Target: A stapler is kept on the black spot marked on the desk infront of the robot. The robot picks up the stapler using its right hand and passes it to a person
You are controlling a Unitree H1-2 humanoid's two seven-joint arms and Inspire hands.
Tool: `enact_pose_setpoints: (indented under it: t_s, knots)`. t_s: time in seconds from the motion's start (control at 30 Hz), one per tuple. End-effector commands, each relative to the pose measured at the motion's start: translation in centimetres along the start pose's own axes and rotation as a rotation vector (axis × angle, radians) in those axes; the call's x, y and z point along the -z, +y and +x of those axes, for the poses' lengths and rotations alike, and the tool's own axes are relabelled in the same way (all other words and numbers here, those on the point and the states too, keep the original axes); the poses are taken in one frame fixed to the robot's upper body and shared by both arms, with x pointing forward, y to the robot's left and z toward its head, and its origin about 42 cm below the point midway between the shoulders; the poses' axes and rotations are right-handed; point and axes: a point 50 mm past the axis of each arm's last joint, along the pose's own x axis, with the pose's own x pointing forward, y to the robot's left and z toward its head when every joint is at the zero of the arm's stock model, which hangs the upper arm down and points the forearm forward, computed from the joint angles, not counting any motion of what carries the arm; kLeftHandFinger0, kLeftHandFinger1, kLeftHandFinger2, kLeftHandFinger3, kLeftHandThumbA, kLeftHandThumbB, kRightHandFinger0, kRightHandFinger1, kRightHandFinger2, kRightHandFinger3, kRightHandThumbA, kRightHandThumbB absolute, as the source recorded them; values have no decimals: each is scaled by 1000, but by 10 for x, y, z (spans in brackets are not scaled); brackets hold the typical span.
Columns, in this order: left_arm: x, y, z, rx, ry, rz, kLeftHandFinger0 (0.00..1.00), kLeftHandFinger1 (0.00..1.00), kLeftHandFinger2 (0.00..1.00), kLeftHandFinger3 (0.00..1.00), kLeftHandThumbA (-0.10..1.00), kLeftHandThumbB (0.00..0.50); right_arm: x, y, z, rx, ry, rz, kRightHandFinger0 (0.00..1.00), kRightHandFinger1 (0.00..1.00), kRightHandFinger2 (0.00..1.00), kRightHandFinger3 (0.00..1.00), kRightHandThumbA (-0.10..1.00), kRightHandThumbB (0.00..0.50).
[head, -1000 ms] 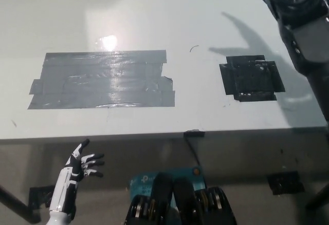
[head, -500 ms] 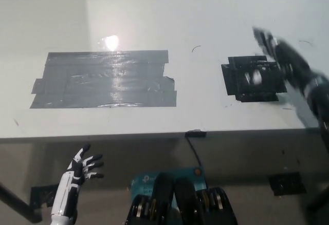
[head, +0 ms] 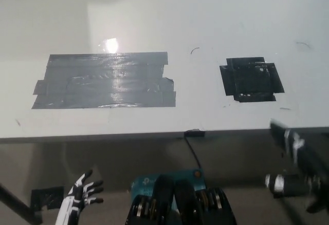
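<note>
Fingers: your white left hand (head: 82,190) shows them spread and empty, below the desk edge at lower left; the black right hand (head: 298,166) is blurred, so you cannot tell.
Black spot (head: 251,79): matte tape patch, ragged-edged, bare; no stapler in your view.
Grey tape (head: 105,80): glossy overlapping strips.
Desk (head: 164,19): smooth white top.

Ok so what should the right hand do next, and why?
Probably let the right hand settle at rest below the desk edge: the black spot is bare, no stapler shows on the desk, and the hand is too blurred to tell whether it holds anything. The left hand rests open at the lower left.
</note>
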Motion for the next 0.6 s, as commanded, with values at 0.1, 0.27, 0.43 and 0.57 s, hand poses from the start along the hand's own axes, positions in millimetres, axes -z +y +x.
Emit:
enact_pose_setpoints:
  t_s: [0.1, 0.27, 0.43, 0.57]
  knots:
    - [6, -2, -18, 56, 7, 22, 639, 753, 775, 934, 1000, 499, -69, 103, -125, 125, -611, 375, 1000, 1000, 1000, 1000, 1000, 443]
    - [6, -3, -14, 59, -15, 25, 613, 732, 759, 930, 1000, 487, -14, 104, -112, 167, -434, 307, 1000, 1000, 1000, 1000, 1000, 281]
    - [7, -7, -18, 61, -6, 22, 616, 740, 769, 927, 1000, 496, 45, 105, -93, 199, -236, 318, 1000, 1000, 1000, 1000, 1000, 321]
    - [7, -6, -19, 48, -5, 15, 610, 723, 752, 912, 1000, 500, 54, 104, -88, 175, -197, 298, 1000, 1000, 1000, 1000, 1000, 298]
